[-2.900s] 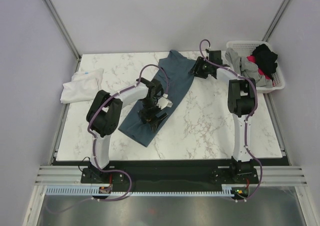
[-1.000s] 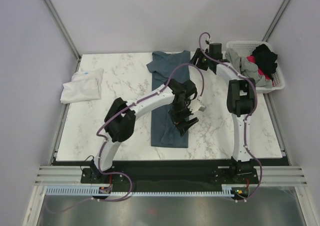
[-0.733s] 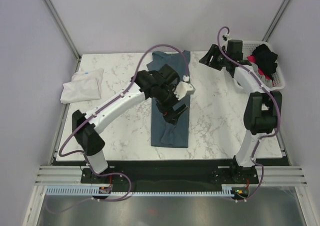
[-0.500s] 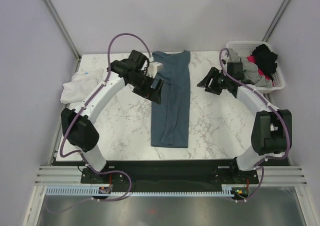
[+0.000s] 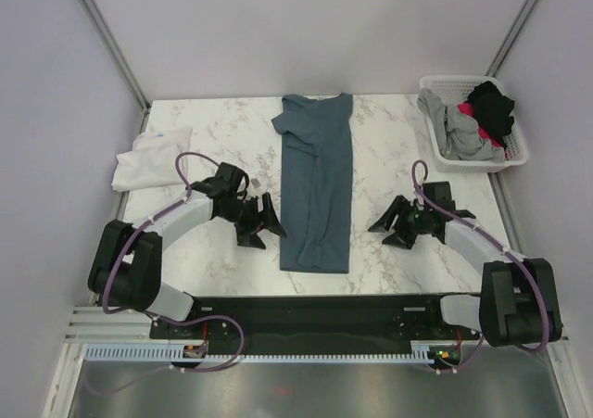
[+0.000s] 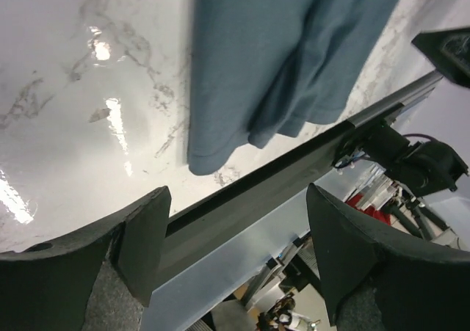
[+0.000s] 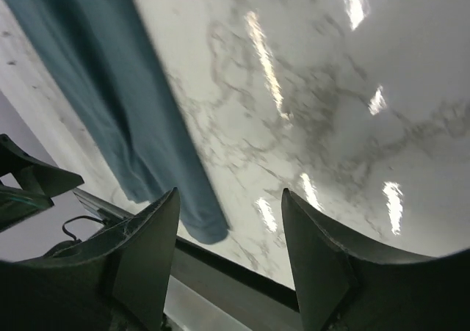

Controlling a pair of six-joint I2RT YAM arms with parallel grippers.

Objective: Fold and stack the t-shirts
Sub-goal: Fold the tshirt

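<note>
"While the slate-blue t-shirt [image 5: 317, 186] lies flat mid-counter, which way does it run?"

"Seen from above, its long axis goes from 12 to 6 o'clock: collar at 12, hem at 6, close to the near edge of the counter [image 5: 398, 168]. It is a narrow strip, sides already turned in."

"And your fingers?"

"My left fingers [image 5: 264, 225] sit low at its left side, so the cloth is at my 3 o'clock. My right fingers [image 5: 384, 233] sit opposite, with the cloth at 9 o'clock. Both pairs are spread wide and hold nothing. Both wrist views show the hem corner ahead, between the tips."

"Which side is closer?"

"The left, I judge. It is just beside the edge, while the right stands a little apart."

"So what next?"

"Probably each takes a hem corner and carries it toward 12 o'clock, halving the strip. The white t-shirt [image 5: 153, 157] waits at 9 o'clock, and more fill the basket [image 5: 474, 163]."
</note>
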